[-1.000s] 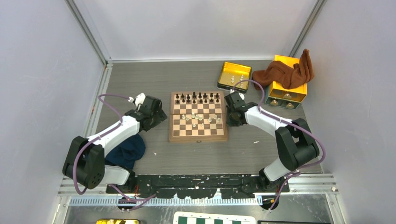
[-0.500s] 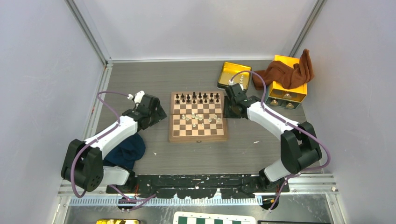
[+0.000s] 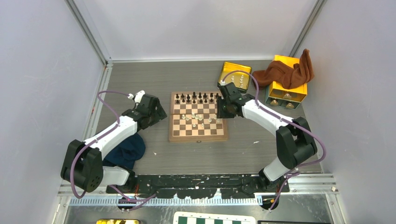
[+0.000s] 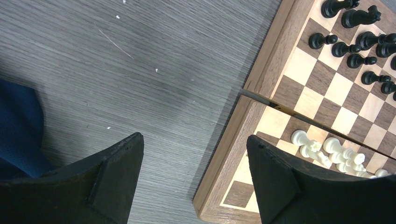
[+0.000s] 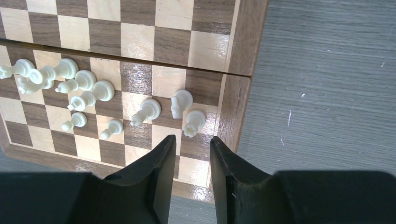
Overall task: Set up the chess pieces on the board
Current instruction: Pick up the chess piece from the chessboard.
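The board (image 3: 198, 138) lies mid-table, with dark chess pieces (image 3: 196, 97) standing in its far rows. White chess pieces (image 3: 201, 118) are clustered near its middle, all standing upright. My left gripper (image 3: 161, 113) hovers at the board's left edge (image 4: 261, 70), open wide, with only table and board corner between its fingers (image 4: 194, 137). My right gripper (image 3: 218, 111) is over the board's right edge (image 5: 245, 37). Its jaws (image 5: 192, 138) stand a narrow gap apart and hold nothing. A white piece (image 5: 194, 122) stands just ahead of the tips, beside other white pieces (image 5: 70, 84).
A yellow metal tray (image 3: 225, 70) holding a few white pieces sits behind the right arm. A yellow box (image 3: 286, 88) with a brown cloth (image 3: 287, 72) draped on it stands at the far right. A blue cloth (image 3: 126, 151) lies under the left arm.
My right gripper swung from beside the board's right edge to over its right columns, and its jaws opened from nearly shut. The left gripper opened a little wider and barely moved.
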### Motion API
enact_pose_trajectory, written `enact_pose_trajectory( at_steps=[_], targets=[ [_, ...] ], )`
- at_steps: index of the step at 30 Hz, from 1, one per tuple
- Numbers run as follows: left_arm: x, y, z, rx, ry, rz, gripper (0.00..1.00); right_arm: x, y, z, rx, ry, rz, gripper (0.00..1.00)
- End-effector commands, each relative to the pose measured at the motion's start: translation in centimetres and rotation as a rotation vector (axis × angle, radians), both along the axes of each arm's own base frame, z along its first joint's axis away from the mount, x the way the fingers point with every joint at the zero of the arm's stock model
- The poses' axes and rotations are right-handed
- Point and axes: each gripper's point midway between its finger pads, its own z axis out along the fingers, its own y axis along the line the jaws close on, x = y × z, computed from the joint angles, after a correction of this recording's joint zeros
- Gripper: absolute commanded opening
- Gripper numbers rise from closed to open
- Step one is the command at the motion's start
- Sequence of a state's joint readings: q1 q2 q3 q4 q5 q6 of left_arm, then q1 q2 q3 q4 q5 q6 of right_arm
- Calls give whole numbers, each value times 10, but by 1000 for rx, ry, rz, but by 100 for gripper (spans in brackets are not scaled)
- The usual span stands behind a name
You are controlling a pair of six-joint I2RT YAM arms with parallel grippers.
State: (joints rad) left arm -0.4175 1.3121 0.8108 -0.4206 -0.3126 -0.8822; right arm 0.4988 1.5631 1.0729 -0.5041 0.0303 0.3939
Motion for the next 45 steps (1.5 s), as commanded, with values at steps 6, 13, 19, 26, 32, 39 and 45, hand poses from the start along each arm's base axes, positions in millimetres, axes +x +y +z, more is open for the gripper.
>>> enact_pose_trajectory(
  at_steps=[6, 13, 19, 26, 32, 39, 45],
  targets=[
    [12, -3, 23, -30, -76, 0, 82, 14, 13, 7, 14, -29, 40, 38],
    [11, -3, 21, -30, -72, 2, 81, 14, 20, 1, 29, -5, 65, 37],
    [10, -2, 18, -28, -68, 4, 82, 16, 22, -2, 31, 4, 70, 35],
    [9, -1, 16, -27, -63, 8, 81, 19, 21, -3, 14, 6, 71, 22],
    [8, 0, 15, -35, -62, 14, 81, 17, 18, -6, -4, 20, 70, 11],
    [6, 0, 15, -42, -62, 16, 81, 14, 15, 0, -4, 16, 66, 3],
    [4, 0, 15, -49, -62, 18, 81, 7, 13, 11, 7, 0, 62, 2]
  ],
)
